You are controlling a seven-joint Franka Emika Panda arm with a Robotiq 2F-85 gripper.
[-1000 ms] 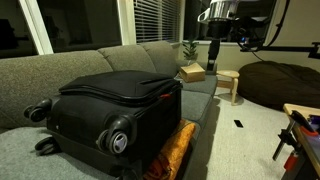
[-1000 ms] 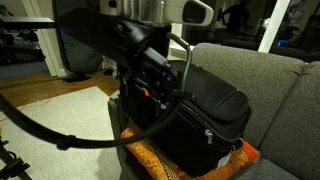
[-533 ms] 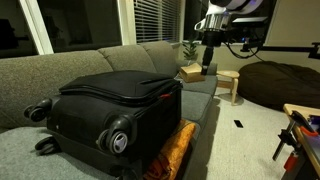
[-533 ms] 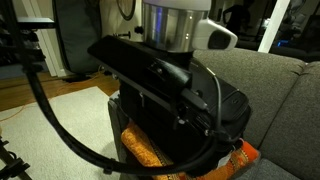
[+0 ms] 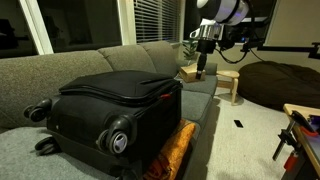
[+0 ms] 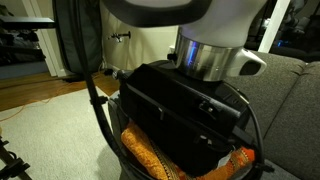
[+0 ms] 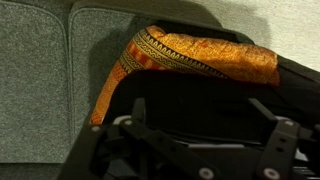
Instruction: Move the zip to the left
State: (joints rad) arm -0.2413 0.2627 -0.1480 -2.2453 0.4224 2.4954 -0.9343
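Wrist view: orange cloth (image 7: 190, 55) on grey sofa (image 7: 40, 80). In an exterior view, gripper (image 5: 201, 64) coming down, well beyond the far corner of the black suitcase (image 5: 110, 100); cannot tell jaw state.

Grey sofa (image 5: 150, 55), loaded, above a pale floor (image 5: 255, 140).

Bears on its seat a black suitcase (image 5: 115, 100) laid flat, wheels turned toward the first exterior camera. Holds against that case an orange patterned cloth (image 5: 175, 150) (cushion or throw, hard to tell), at the seat's front edge in both exterior views (image 6: 150, 155) and, in the wrist view (image 7: 190, 50), bright against the grey upholstery (image 7: 40, 80). Carries farther along, near the corner, a small cardboard box (image 5: 191, 72), well apart from the case. Below: takes a light wooden stool (image 5: 229, 82) just beside the sofa's end, a small dark item (image 5: 238, 124) lying alone, and a dark beanbag (image 5: 282, 85) beyond the stool.
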